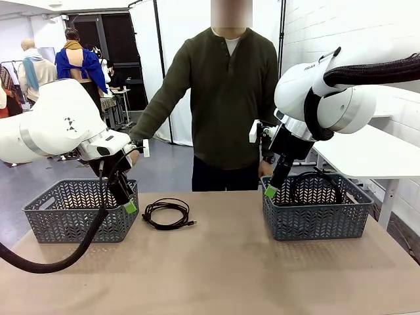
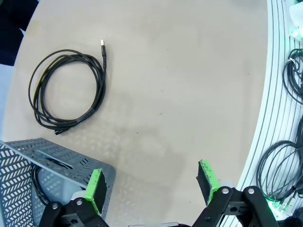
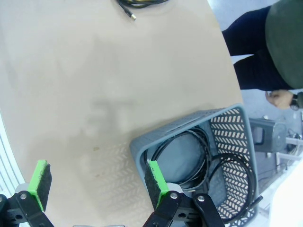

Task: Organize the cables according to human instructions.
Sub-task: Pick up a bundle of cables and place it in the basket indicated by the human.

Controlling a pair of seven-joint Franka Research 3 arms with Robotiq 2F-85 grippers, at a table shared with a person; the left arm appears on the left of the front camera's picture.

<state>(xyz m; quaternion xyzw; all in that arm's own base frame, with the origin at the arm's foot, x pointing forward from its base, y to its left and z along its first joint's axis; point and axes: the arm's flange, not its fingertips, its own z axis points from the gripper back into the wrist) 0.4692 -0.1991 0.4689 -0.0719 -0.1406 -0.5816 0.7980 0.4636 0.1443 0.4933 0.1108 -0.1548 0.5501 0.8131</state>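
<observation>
While both arms hover with jaws fully spread and holding nothing, one coiled cable (image 1: 167,214) lies flat on the counter (image 1: 223,269) between the two baskets. It sits just beside the left basket (image 1: 82,211), near the left gripper (image 1: 129,207); the right gripper (image 1: 270,191) hangs over the right basket (image 1: 316,209), which already holds coiled cable. In the left wrist view, the coil (image 2: 66,88) lies ahead and left of the jaws, roughly round, its plug end pointing away.
</observation>
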